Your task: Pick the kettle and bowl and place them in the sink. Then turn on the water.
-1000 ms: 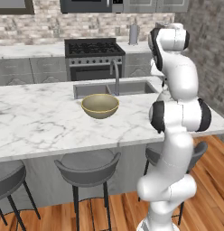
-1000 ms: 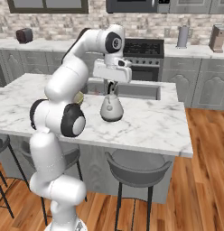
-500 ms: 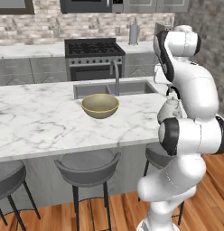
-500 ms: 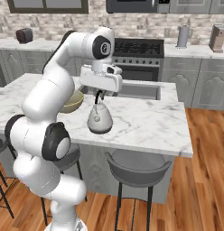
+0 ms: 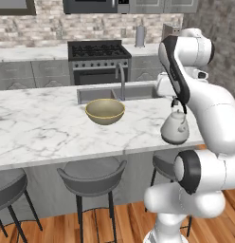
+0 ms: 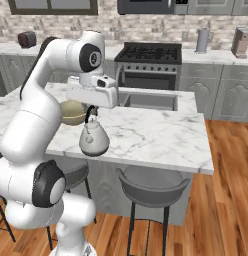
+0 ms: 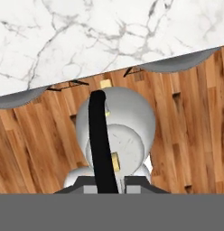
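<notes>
Fingers (image 6: pixel 91 111) are pinched together on the thin black arched handle of the kettle (image 6: pixel 93 139), which hangs upright beneath them, clear of the surface. In the right base view the kettle sits in front of the near edge of the marble worktop (image 6: pixel 146 132); in the left base view the kettle (image 5: pixel 175 128) shows against the worktop's (image 5: pixel 43 128) right end, just under the white arm. The hand view looks straight down on the kettle (image 7: pixel 118 131): its round pale body and lid lie below the black handle, and under it is wooden floor (image 7: pixel 190 122), with the worktop edge (image 7: pixel 86 36) and two grey stool seats across the top of that picture. So the kettle is held out past the worktop's front edge, over the floor.

The bowl (image 5: pixel 105 111) rests upright on the worktop, just in front of the sink (image 5: pixel 98 94) and well apart from the kettle. In the right base view the bowl (image 6: pixel 72 112) is partly hidden behind the arm. The sink (image 6: pixel 148 100) is sunk into the far side of the worktop, and its curved faucet (image 5: pixel 121 78) rises behind the bowl. A black stove (image 5: pixel 98 61) stands against the back wall, with a steel canister (image 5: pixel 140 35) on the counter to its right.
</notes>
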### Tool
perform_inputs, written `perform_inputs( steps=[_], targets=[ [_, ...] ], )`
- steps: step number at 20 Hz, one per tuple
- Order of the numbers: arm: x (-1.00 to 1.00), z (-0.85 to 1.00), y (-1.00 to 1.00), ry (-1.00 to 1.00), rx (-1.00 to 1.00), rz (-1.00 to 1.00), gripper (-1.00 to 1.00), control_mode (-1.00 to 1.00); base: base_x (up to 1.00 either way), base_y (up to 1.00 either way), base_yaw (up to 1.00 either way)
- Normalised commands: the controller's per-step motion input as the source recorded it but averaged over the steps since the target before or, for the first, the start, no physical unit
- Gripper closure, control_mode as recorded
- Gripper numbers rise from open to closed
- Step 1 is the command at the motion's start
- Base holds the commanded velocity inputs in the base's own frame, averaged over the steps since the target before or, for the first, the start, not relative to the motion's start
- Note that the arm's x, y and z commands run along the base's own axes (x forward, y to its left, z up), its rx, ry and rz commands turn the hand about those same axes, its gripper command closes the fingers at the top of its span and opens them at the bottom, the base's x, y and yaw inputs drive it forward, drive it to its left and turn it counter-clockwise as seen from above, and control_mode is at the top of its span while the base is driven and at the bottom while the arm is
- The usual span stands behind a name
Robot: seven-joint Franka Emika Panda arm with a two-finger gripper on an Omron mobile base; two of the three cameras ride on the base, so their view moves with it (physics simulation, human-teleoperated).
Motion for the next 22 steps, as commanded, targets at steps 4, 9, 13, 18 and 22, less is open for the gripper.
perform_inputs(
  steps=[4, 9, 13, 18, 22],
  targets=[
    [-0.38, 0.13, 0.32, 0.00, 0.00, 0.00, 1.00, -1.00, 0.00, 0.00, 0.00],
    [-0.43, 0.14, 0.29, 0.00, 0.00, 0.00, 1.00, -1.00, 0.00, 0.00, 0.00],
    [-0.42, 0.07, 0.27, 0.00, 0.00, 0.00, 1.00, -1.00, 0.00, 0.00, 0.00],
    [-0.03, 0.01, 0.04, 0.00, 0.00, 0.01, 1.00, -1.00, 0.00, 0.00, 0.00],
    [0.00, 0.00, 0.00, 0.00, 0.00, 0.00, 1.00, -1.00, 0.00, 0.00, 0.00]
  ],
)
